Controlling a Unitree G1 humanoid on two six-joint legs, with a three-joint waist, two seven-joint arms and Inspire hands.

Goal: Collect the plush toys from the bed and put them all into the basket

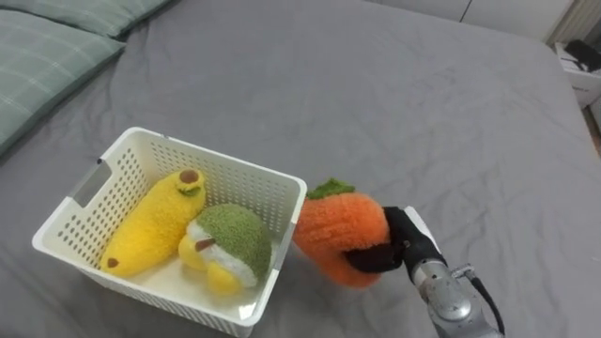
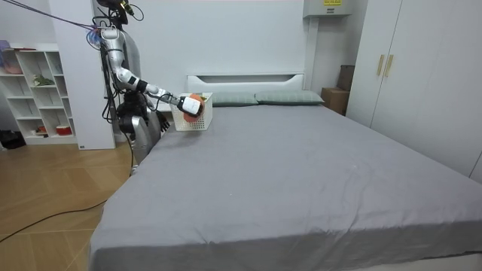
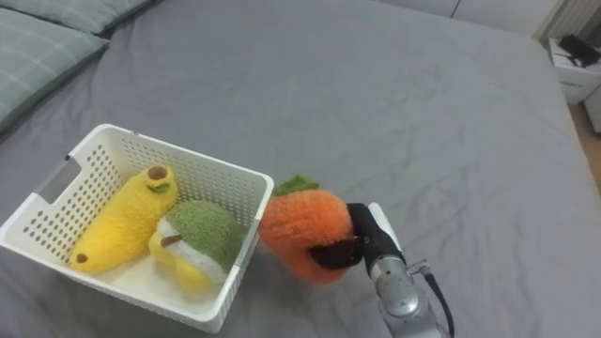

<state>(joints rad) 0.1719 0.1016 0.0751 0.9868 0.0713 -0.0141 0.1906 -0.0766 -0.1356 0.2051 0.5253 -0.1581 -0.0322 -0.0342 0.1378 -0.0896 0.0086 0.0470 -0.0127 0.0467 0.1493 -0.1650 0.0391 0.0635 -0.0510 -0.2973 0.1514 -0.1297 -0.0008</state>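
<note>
Three plush toys (image 1: 150, 225) (image 1: 235, 239) (image 1: 333, 230), one basket (image 1: 254, 192), two pillows (image 1: 42, 66) (image 1: 89, 11), one bed (image 1: 394, 103).

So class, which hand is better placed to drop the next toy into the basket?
Right: the right hand grips the orange carrot toy, held close beside the white basket.

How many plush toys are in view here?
3. A banana and a green-and-yellow toy lie in the basket; an orange carrot is in the right hand, just right of the basket. More could be hidden beneath the two.
</note>
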